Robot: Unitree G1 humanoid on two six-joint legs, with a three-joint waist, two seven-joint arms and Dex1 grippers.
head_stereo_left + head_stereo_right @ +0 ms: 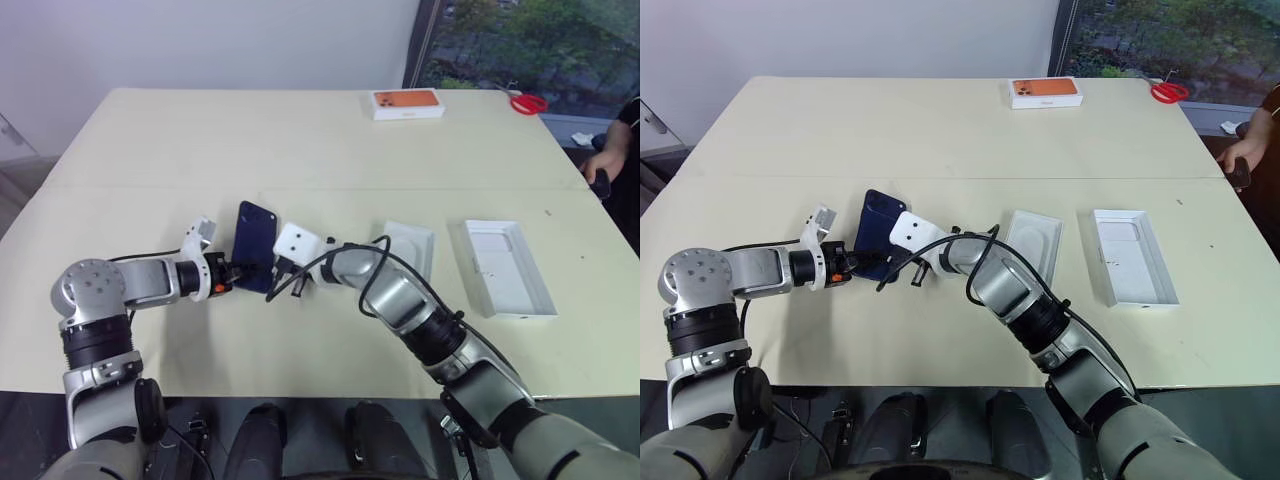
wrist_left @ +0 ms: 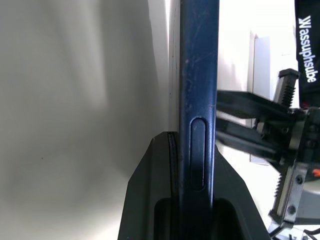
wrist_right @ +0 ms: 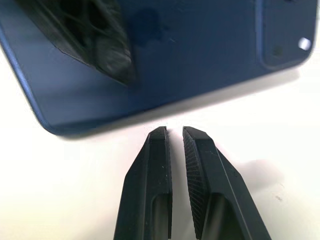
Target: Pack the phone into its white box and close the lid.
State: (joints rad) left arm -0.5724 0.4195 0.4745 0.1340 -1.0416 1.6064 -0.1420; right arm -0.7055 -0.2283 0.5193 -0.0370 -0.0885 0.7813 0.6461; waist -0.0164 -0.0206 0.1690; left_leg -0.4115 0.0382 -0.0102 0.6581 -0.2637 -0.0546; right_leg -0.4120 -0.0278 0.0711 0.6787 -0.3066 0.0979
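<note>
Just left of the frame's centre, the left gripper (image 1: 238,270) was clamped on the phone (image 1: 256,246), holding it tilted up on edge off the table (image 1: 150,150). The right gripper (image 3: 175,137) sat nearly closed and empty beside it. Right of centre, the white box (image 1: 508,268) and the lid (image 1: 412,245) lay open, so packing and closing remained. The right gripper's strap read "Wassuphsube" in the left wrist view.

phone (image 1: 254,246) navy | white box (image 1: 506,267) white | scissors (image 1: 527,102) red
</note>
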